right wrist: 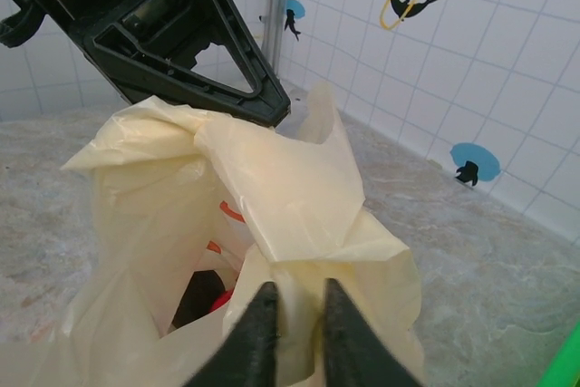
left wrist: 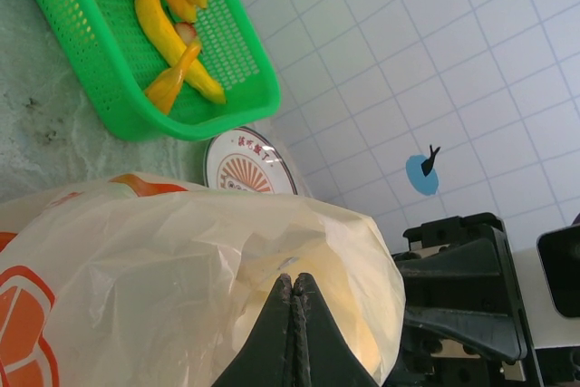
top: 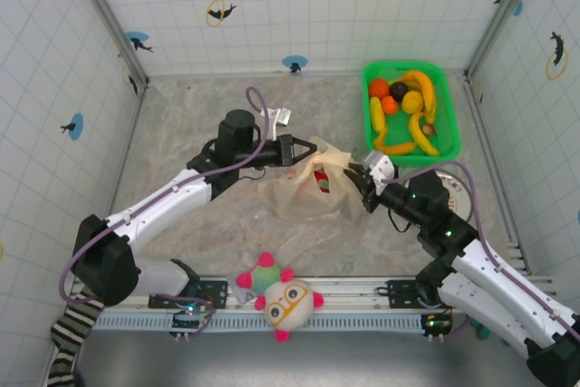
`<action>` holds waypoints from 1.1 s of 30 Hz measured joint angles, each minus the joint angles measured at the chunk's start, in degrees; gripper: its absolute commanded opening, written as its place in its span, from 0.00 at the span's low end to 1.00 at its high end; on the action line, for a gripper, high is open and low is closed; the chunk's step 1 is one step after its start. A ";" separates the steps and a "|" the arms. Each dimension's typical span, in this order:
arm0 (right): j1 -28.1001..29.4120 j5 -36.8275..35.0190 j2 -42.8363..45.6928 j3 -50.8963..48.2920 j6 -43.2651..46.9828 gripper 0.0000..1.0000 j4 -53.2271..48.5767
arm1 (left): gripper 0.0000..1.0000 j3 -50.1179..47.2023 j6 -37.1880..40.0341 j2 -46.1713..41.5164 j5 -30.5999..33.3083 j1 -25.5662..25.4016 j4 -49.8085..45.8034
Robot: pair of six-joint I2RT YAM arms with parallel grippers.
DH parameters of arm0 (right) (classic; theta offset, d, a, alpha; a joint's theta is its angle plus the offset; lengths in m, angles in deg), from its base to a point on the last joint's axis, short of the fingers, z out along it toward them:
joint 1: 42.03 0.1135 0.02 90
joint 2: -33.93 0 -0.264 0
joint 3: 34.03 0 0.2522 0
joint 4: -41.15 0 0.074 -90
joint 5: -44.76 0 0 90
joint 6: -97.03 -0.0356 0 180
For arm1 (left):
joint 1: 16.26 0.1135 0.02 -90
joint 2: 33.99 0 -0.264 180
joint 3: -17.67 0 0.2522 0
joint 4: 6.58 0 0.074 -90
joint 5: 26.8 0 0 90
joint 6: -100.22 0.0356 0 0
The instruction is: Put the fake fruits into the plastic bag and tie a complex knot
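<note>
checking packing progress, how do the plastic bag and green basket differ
The plastic bag is soft, crumpled cream film; the green basket is rigid mesh. The bag lies in the middle, the left gripper shut on it and the right gripper around a fold; the basket stands untouched, far right. The basket holds many fake fruits; the bag shows only a little red and dark inside.

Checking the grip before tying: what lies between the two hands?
The plastic bag: in the top view its crumpled cream top spans from the left hand to the right hand, each pinching its film.
</note>
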 measured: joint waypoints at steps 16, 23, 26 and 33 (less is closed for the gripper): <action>0.00 -4.46 4.76 2.19 0.46 0.00 -7.56 | 0.00 -0.07 3.50 -5.01 4.90 2.47 -2.69; -0.02 -7.67 8.57 2.19 -0.26 0.00 -12.98 | 0.00 -0.79 5.46 -8.02 8.68 5.49 -4.28; 0.00 -8.15 8.85 2.19 -1.09 0.00 -14.75 | 0.00 -2.10 5.88 -9.97 10.34 7.56 -4.72; 0.35 -7.74 9.55 1.20 -2.99 0.00 -13.40 | 0.21 -4.63 5.07 -10.14 7.69 8.22 -4.55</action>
